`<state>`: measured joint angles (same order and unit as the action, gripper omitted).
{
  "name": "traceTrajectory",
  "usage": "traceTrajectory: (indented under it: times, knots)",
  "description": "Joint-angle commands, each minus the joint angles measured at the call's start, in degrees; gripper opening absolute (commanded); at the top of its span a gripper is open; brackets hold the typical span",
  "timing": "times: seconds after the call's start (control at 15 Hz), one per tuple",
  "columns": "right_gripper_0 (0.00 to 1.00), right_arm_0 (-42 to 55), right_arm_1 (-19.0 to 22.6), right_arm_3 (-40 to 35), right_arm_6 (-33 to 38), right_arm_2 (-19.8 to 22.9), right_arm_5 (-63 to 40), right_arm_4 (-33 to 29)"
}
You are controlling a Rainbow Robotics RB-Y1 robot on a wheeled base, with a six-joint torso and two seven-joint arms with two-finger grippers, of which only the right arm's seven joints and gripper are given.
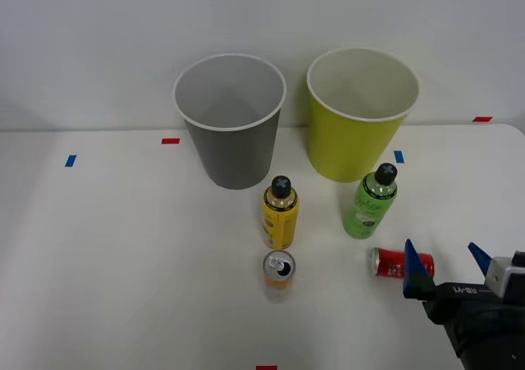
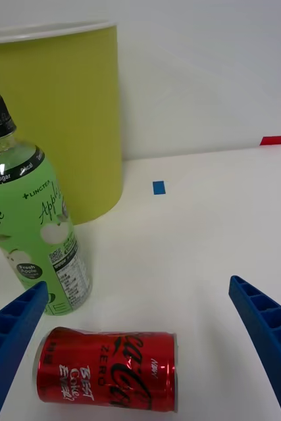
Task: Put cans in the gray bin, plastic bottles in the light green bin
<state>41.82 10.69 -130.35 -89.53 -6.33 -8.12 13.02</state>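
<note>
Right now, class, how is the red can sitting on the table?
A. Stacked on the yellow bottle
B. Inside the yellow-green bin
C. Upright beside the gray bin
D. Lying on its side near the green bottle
D: the red can lies on its side on the table, close to the upright green bottle, in front of the open right gripper.

A white table carries everything; at its back stand the gray bin and, to its right, the light green bin; in front, upright, are the yellow bottle, the green bottle and the orange-yellow can; the red can lies on its side; small red and blue tape marks dot the surface.
</note>
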Motion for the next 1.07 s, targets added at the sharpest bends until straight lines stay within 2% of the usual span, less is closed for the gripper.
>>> traceTrajectory:
  times: [0.07, 0.2, 0.53, 0.8, 0.93, 1.07]
  knots:
    - [0.95, -2.6, -0.6, -9.5, 1.0, 1.8, -17.3, -0.5]
    - [0.95, -5.0, -0.8, -12.1, 3.6, 3.3, -26.3, -0.5]
    - [0.95, -12.6, -2.4, -12.4, 18.5, 6.3, -40.2, -2.3]
    - [0.96, -19.7, -3.8, -15.9, 34.8, 9.7, -61.7, -4.4]
    - [0.95, -22.0, -3.9, -17.4, 43.0, 9.8, -70.0, -5.1]
    - [0.95, -24.7, -3.8, -17.8, 54.5, 9.2, -77.3, -6.3]
